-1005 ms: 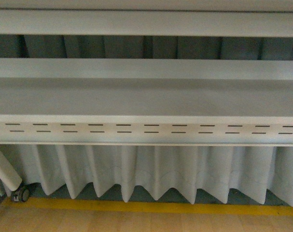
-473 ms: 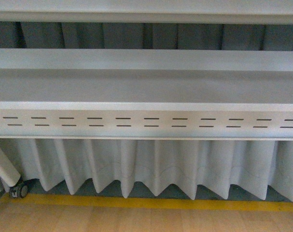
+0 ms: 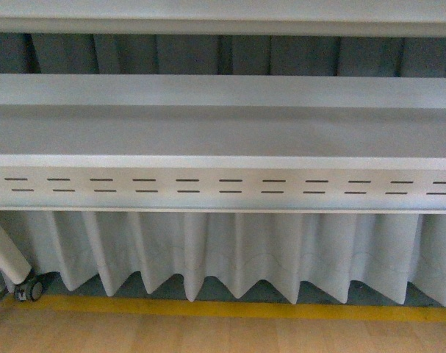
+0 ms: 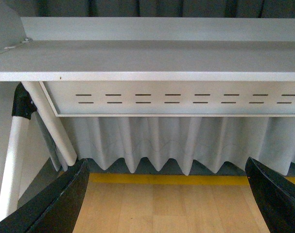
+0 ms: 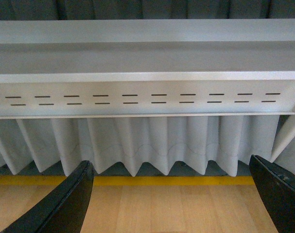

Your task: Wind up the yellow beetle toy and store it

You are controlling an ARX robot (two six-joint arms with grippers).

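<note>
Both my left gripper [image 4: 166,194] and my right gripper [image 5: 171,194] hung wide and empty before the white shelf [image 3: 223,132], and the yellow beetle toy showed in no view, though I judged it light, hard, slick, best pinched across its flanks.
</note>
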